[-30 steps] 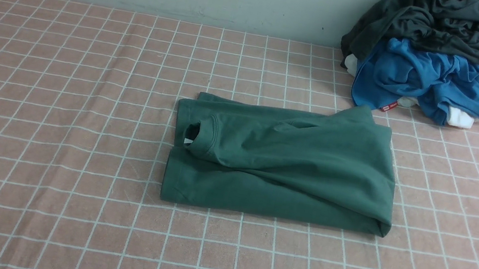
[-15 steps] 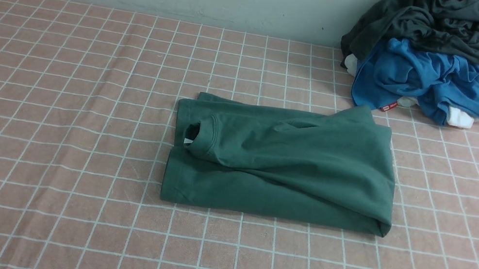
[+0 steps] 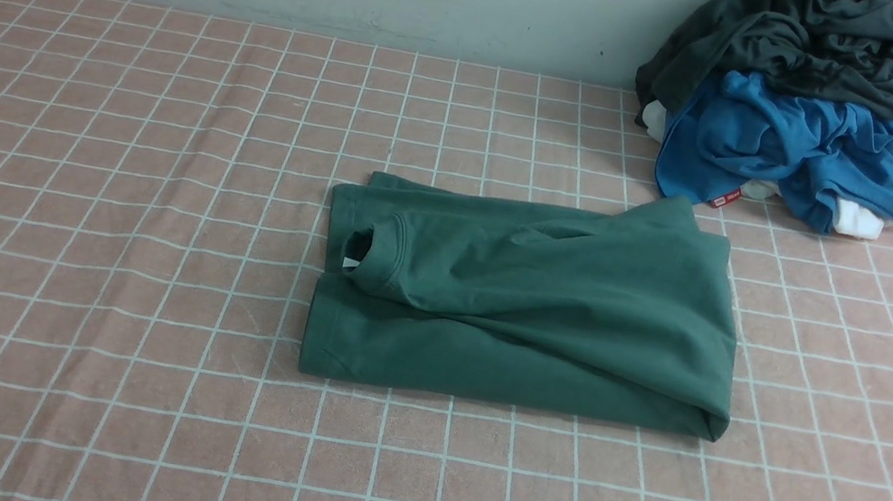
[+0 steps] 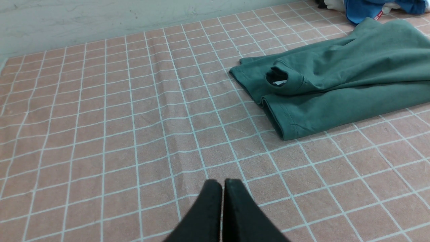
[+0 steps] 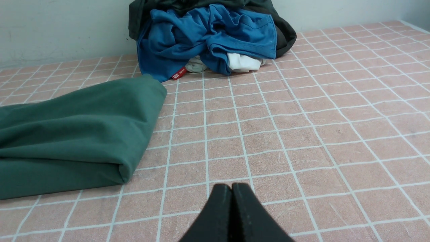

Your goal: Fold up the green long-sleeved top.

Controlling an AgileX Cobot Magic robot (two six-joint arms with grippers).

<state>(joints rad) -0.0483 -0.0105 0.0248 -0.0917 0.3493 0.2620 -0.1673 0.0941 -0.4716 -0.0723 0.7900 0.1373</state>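
1. One green long-sleeved top point(image 3: 528, 306), folded to a flat rectangle, lying mid-desk on the pink checked cloth point(image 3: 85, 269). Long axis runs left to right across the front view. Crew neck point(image 3: 372, 254) with white label at the robot's left end; thick folded edge point(image 3: 715, 422) at the right end.
2. One left claw point(image 4: 222, 183), black, tips pressed together, holding nothing. It hangs over bare cloth near the robot; from it the top lies forward and towards the right, the neck end closest.
3. One right claw point(image 5: 231, 186), black, tips pressed together, holding nothing. It hangs over bare cloth; from it the top lies forward and towards the left, the folded corner closest.
4. Relation noted: both claws stand apart from the top, one off each short end. Neither arm appears in the front view, so which claw is nearer cannot be told.
5. One heap of other clothes at the far right by the wall: dark charcoal garment point(image 3: 814, 40) over bright blue garment point(image 3: 804, 148), with scraps of white cloth point(image 3: 858, 219). The heap sits just beyond the top's far right corner, close but apparently not touching.
6. Judgement: the fold looks complete or nearly so; any further halving would bring one short end over the other.
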